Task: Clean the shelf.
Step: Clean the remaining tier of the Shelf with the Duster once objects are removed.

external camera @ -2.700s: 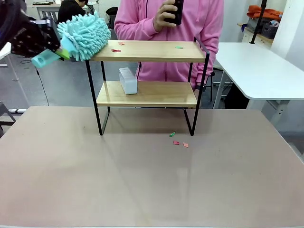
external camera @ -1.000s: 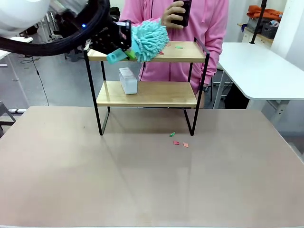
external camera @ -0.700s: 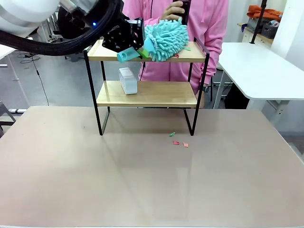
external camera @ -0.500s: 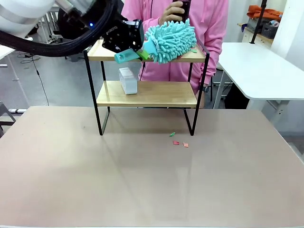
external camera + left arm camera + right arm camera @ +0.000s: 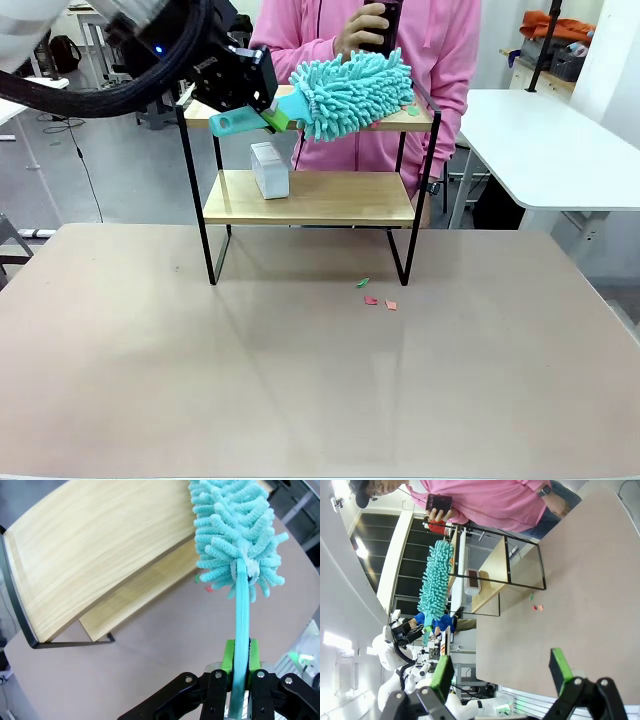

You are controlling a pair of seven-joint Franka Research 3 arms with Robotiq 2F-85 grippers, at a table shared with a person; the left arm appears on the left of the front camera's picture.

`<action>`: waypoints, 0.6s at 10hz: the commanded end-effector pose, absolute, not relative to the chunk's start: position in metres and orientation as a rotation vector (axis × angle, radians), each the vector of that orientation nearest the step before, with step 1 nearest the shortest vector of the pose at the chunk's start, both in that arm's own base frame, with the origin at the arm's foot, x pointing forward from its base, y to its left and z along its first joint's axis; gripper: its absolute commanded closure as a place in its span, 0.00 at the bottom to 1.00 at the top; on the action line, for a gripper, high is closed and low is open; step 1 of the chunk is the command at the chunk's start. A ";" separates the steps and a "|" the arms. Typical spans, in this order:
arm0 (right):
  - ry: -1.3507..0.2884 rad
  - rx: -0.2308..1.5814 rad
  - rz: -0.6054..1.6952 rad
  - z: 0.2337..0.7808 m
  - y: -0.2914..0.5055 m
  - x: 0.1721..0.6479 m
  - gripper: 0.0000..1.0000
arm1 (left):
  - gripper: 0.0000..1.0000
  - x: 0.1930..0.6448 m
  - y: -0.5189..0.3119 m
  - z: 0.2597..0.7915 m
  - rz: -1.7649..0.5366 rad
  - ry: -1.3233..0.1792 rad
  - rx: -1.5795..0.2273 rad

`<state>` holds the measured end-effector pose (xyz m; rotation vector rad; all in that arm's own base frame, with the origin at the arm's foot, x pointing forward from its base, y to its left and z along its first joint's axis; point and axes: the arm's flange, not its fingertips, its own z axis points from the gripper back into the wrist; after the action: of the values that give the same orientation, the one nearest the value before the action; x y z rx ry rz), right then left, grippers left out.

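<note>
The shelf (image 5: 310, 198) stands at the far middle of the table, two wooden boards in a black frame. My left gripper (image 5: 271, 112) is shut on the handle of a teal fluffy duster (image 5: 350, 92). The duster's head lies over the right half of the top board (image 5: 198, 117). A small green scrap (image 5: 412, 110) sits by that board's right end. In the left wrist view my left gripper (image 5: 242, 687) clamps the duster handle (image 5: 242, 630) beside the top board (image 5: 100, 545). My right gripper (image 5: 501, 675) is open with nothing between its fingers and looks across the table at the shelf (image 5: 500, 565).
A white box (image 5: 268, 169) stands on the lower board. Red and green scraps (image 5: 376, 297) lie on the table in front of the shelf's right leg. A person in pink (image 5: 300, 40) stands behind the shelf holding a phone (image 5: 384, 18). A white table (image 5: 540, 140) is at the right.
My left arm swept the duster from the top board's left end to its right half. In the last half second it drew back slightly left. The green scrap shifted toward the right end.
</note>
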<state>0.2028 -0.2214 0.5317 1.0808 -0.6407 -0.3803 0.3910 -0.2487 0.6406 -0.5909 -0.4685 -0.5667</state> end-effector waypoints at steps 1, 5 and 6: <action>-0.667 1.087 -0.358 0.532 -0.221 0.205 0.00 | 0.88 0.390 -0.229 0.647 -0.640 -0.437 -0.638; -0.667 1.087 -0.358 0.532 -0.221 0.205 0.00 | 0.88 0.377 -0.198 0.647 -0.853 -0.274 -0.761; -0.667 1.087 -0.358 0.532 -0.221 0.205 0.00 | 0.88 0.375 -0.191 0.649 -0.872 -0.245 -0.788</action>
<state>0.2028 -0.2214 0.5317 1.0808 -0.6407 -0.3803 0.3716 -0.2020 0.6420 -0.7426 -0.2767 -0.8348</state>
